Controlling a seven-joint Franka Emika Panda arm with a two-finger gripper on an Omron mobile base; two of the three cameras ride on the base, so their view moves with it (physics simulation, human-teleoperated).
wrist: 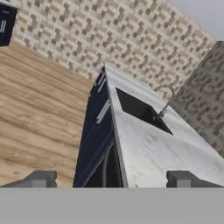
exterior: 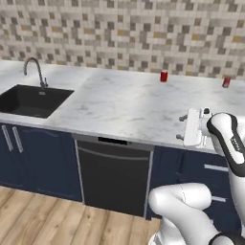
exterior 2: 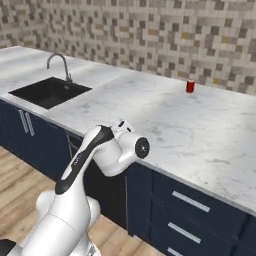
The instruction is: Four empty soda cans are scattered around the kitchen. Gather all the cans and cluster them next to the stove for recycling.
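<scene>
1. left base view: two red soda cans stand on the white marble counter (exterior: 129, 103), both in the upper right of the frame near the tiled wall; one can (exterior: 163, 76) is right of centre, the other can (exterior: 226, 82) is at the far right edge, well apart from the first; the sink (exterior: 31, 100) with its curved tap (exterior: 36, 69) is at the left; a dark dishwasher (exterior: 115, 177) sits under the counter at centre; the gripper (exterior: 182, 128) is at the right edge over the counter's front lip, its fingers pointing left, apart, with nothing between them.

2. right base view: one red can (exterior 2: 190, 86) shows in the upper right, upright near the wall, alone on the marble; the sink (exterior 2: 50, 91) is at the upper left; the arm rises from the lower left, with its wrist at the counter's front edge.

3. hand view: the camera looks sideways along the counter (wrist: 162, 148) toward the sink (wrist: 140, 109); the two fingertips at the bottom corners stand wide apart and empty.

4. progress, as a judgement: no stove appears and no can is held, so the gathering looks barely begun; the visible cans are small red cylinders with silver tops, upright, light and easy to tip.
</scene>
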